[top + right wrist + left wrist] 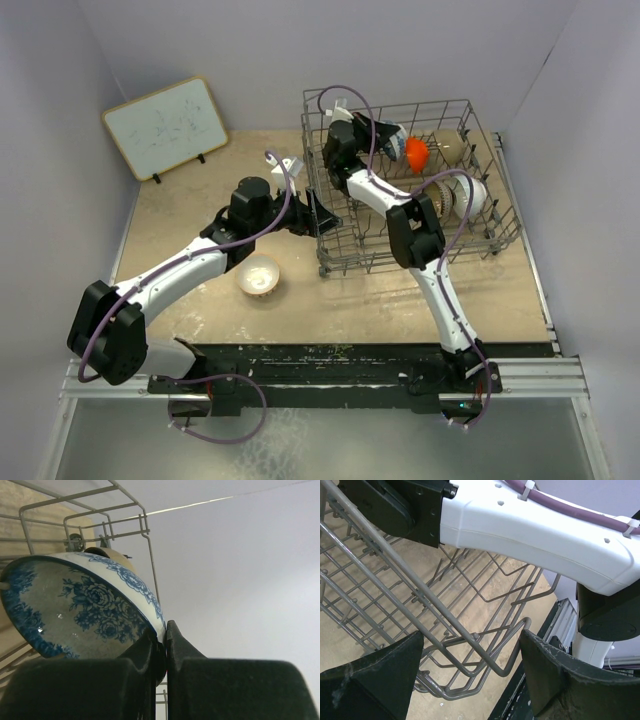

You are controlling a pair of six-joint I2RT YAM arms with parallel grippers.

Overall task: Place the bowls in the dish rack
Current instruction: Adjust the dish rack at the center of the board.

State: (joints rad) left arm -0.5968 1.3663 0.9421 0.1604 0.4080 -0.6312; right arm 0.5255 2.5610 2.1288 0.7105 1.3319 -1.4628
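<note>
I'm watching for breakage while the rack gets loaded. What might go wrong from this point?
The right hand pinches the blue-and-white bowl only by its rim; it may slip and crack. The left hand is open astride a corner wire of the dish rack; moving sideways could drag the rack.

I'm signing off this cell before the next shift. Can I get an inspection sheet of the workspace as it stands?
Surface: tan table top, pale scuffs towards the near edge.
Job's things: dish rack at the right rear, with an orange bowl and a white bowl inside; blue-and-white bowl held inside the rack; one pale bowl on the table left of the rack.
Clutter: white board propped at the left rear.
Grippers: left gripper open, fingers either side of a rack corner wire; right gripper shut on the blue-and-white bowl's rim.
Cables: purple cables along both arms, one looping above the rack.
Surroundings: plain pale walls.
</note>
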